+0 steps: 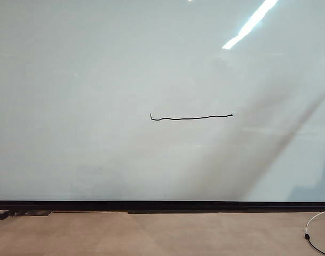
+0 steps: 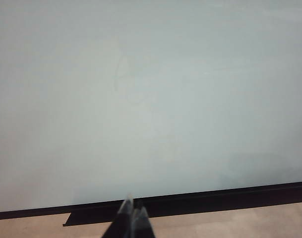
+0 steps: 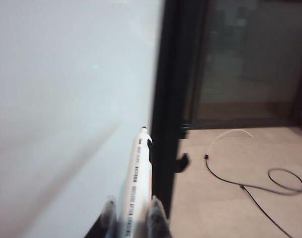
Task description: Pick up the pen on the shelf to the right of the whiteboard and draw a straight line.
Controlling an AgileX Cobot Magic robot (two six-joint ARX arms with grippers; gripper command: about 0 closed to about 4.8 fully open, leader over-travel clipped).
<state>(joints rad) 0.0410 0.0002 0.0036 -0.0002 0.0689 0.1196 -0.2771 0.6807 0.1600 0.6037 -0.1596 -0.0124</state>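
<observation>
Pen (image 3: 138, 183) sits clamped in the right hand (image 3: 132, 218), tip off the whiteboard (image 1: 98, 80), since the line (image 1: 191, 118) looks drawn. Left hand (image 2: 133, 214) hangs pinched shut and empty, unneeded

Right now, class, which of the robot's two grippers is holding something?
The right gripper: the white pen sits clamped between its fingers. The left gripper is shut on nothing.
</observation>
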